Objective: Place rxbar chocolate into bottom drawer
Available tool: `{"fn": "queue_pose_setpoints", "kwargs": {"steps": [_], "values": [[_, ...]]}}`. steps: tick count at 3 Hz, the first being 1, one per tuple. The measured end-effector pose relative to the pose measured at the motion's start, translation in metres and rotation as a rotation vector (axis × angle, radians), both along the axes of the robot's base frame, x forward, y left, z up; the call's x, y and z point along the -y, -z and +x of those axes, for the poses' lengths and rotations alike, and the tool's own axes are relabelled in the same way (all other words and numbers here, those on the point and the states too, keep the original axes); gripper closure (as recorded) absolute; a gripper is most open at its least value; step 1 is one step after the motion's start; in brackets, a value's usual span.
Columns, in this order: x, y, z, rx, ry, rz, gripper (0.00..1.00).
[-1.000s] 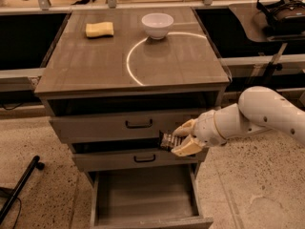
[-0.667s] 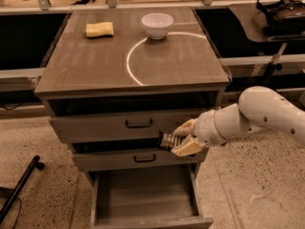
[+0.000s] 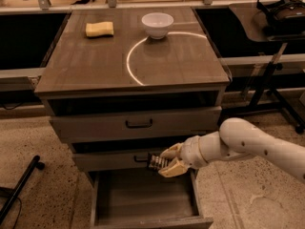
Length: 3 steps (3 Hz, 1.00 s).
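The rxbar chocolate (image 3: 155, 162) is pinched between the fingers of the gripper (image 3: 162, 163), held in the air in front of the middle drawer (image 3: 114, 160) and just above the back of the bottom drawer (image 3: 143, 198). That drawer stands pulled out with a bare floor. Judging by this, the pick-up is done; lowering the bar and letting go remain. The yellow sponge (image 3: 99, 29) and white bowl (image 3: 157, 24) sit on the cabinet top (image 3: 95, 66).

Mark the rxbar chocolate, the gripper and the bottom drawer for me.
rxbar chocolate (image 3: 153, 161): camera view, crimped end left of the fingers.
gripper (image 3: 163, 164): camera view, midway between fingertips, above the bottom drawer's back.
bottom drawer (image 3: 143, 197): camera view, bare floor.
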State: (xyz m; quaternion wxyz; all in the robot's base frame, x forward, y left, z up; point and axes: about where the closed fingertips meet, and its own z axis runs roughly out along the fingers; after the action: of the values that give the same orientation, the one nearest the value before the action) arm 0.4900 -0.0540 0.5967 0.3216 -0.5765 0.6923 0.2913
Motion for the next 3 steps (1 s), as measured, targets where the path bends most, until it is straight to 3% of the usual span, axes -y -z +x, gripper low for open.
{"fn": "queue_pose_setpoints", "kwargs": {"steps": [2, 3], "values": [[-0.040, 0.105, -0.019, -0.116, -0.004, 0.021, 1.00], [-0.040, 0.105, -0.019, -0.116, -0.004, 0.021, 1.00]]}}
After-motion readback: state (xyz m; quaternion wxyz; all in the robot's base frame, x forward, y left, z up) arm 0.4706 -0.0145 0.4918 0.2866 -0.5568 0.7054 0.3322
